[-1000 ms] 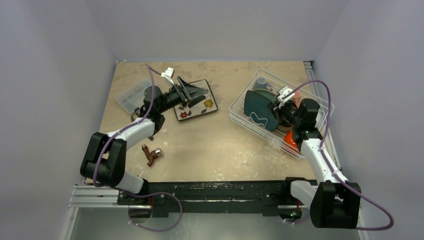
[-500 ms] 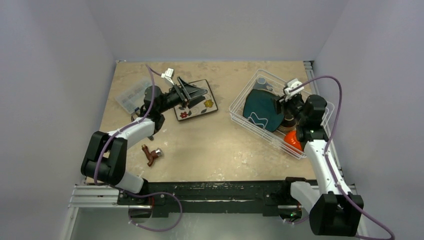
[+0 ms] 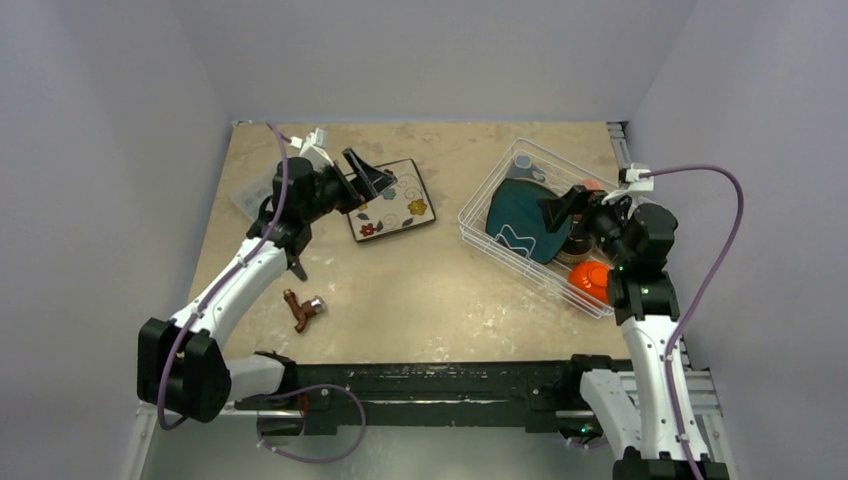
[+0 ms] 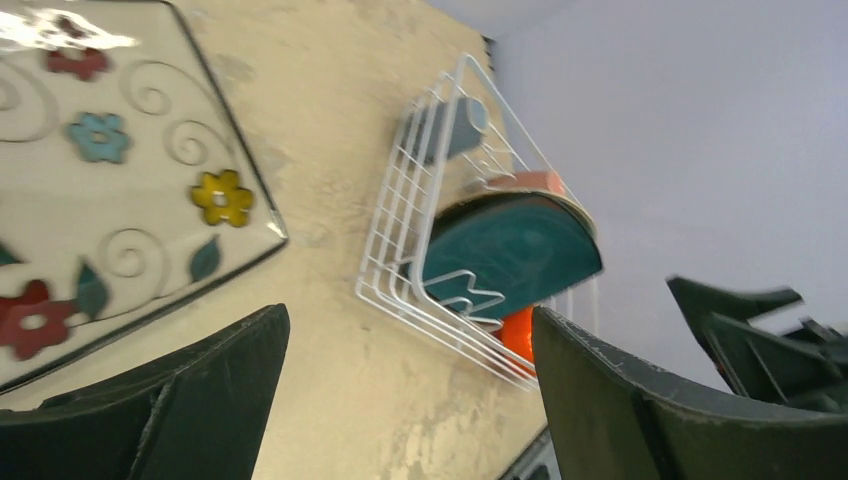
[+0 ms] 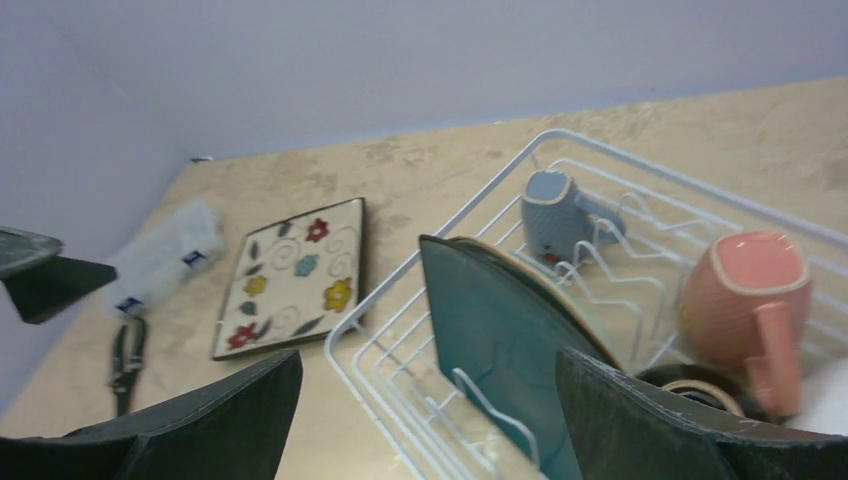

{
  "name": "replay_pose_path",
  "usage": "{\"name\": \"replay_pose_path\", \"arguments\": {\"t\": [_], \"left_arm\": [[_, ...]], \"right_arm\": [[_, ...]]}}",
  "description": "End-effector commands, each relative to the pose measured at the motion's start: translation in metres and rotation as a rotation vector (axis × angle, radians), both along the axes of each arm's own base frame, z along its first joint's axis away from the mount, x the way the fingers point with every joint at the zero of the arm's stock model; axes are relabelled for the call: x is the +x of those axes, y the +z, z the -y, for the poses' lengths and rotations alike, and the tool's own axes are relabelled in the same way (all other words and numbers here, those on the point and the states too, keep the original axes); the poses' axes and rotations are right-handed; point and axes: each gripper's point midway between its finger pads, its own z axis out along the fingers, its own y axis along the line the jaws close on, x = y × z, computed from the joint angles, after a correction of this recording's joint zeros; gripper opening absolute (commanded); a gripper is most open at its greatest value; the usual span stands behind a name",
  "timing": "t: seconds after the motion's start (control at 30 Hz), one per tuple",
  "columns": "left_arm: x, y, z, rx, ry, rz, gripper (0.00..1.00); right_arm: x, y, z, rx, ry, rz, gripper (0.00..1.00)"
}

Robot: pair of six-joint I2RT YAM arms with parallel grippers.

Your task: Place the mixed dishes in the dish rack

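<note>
The square flower-patterned plate (image 3: 395, 203) (image 4: 120, 180) lies flat on the table. My left gripper (image 3: 372, 178) (image 4: 410, 400) hovers open and empty over its left edge. In the white wire dish rack (image 3: 480, 235) (image 5: 640, 150) the square teal plate (image 3: 522, 222) (image 5: 490, 330) stands upright between tines. Beside it are the pale blue mug (image 5: 555, 210), the pink mug (image 5: 745, 295), a dark brown bowl (image 5: 690, 385) and the orange bowl (image 3: 590, 280). My right gripper (image 3: 565, 212) (image 5: 430, 420) hangs open above the rack, just right of the teal plate, holding nothing.
Black-handled pliers (image 3: 303, 310) lie on the table in front of the left arm. A clear plastic compartment box (image 3: 255, 195) sits at the far left, behind the left wrist. Walls close in on three sides, and the rack sits close to the right wall.
My right gripper has opened, let go of the teal plate and drawn back up and to the right. The left arm has pulled back left, its jaws slightly wider.
</note>
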Motion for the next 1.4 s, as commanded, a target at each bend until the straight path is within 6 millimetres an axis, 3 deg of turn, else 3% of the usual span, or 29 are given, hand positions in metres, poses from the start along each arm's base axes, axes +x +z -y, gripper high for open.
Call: {"name": "replay_pose_path", "arguments": {"t": [0.0,0.07,0.17,0.27,0.43,0.6,0.77,0.97,1.3,1.37], "left_arm": [[0.006,-0.025,-0.058,0.252,0.282,-0.093,0.93],[0.004,-0.041,-0.075,0.301,0.363,-0.172,0.94],[0.0,-0.07,-0.082,0.292,0.413,-0.279,0.93],[-0.002,-0.096,-0.075,0.178,0.416,-0.363,0.8],[0.002,-0.121,-0.071,0.087,0.42,-0.382,0.77],[0.009,-0.152,-0.092,0.079,0.491,-0.465,0.75],[0.029,-0.176,-0.086,-0.03,0.448,-0.495,0.68],[0.046,-0.186,-0.077,-0.075,0.4,-0.431,0.62],[0.054,-0.215,-0.077,-0.051,0.374,-0.453,0.5],[0.056,-0.219,-0.078,-0.053,0.369,-0.446,0.42]], "right_arm": [[-0.019,-0.012,-0.033,0.288,0.084,-0.206,0.99],[-0.024,0.001,-0.033,0.29,0.082,-0.184,0.99],[-0.036,0.031,-0.032,0.292,0.086,-0.069,0.99],[-0.043,0.047,-0.029,0.3,0.066,-0.002,0.99],[-0.046,0.044,-0.027,0.28,0.058,-0.031,0.99],[-0.046,0.048,-0.026,0.289,0.046,-0.02,0.99],[-0.046,0.053,-0.027,0.299,0.049,-0.014,0.99],[-0.048,0.055,-0.025,0.287,0.037,-0.015,0.99],[-0.049,0.062,-0.022,0.287,0.021,-0.005,0.99],[-0.049,0.063,-0.022,0.287,0.021,-0.004,0.99]]}}
